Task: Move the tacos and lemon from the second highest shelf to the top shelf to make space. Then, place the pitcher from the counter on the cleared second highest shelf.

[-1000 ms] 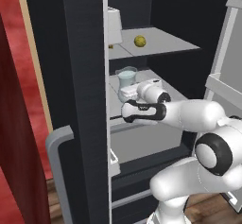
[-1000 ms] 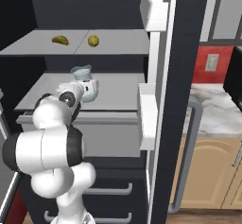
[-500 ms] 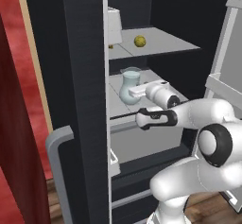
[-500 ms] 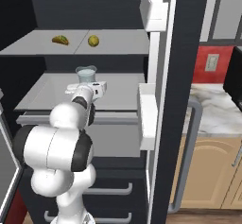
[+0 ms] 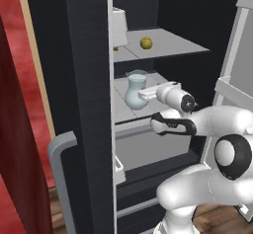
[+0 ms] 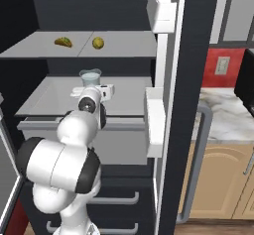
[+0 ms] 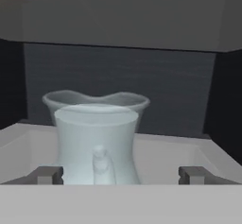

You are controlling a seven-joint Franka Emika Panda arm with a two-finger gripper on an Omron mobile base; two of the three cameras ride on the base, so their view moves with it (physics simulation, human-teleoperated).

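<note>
The pale blue pitcher stands upright on the second highest shelf, also seen from the left and the right. My gripper is open, with one fingertip on each side of the pitcher and a gap to the glass on both sides. From the base cameras the gripper sits just in front of the pitcher. On the top shelf lie the taco and the lemon, side by side.
Seen from the left, a white door bin shows at the left of the top shelf. The open fridge door with its white bins hangs to the right of the arm. The marble counter lies further right. A dark door panel blocks the left side.
The jaws have gone from shut on the pitcher to wide open, letting it go. The pitcher now stands free on the shelf, and the arm has drawn back slightly.
</note>
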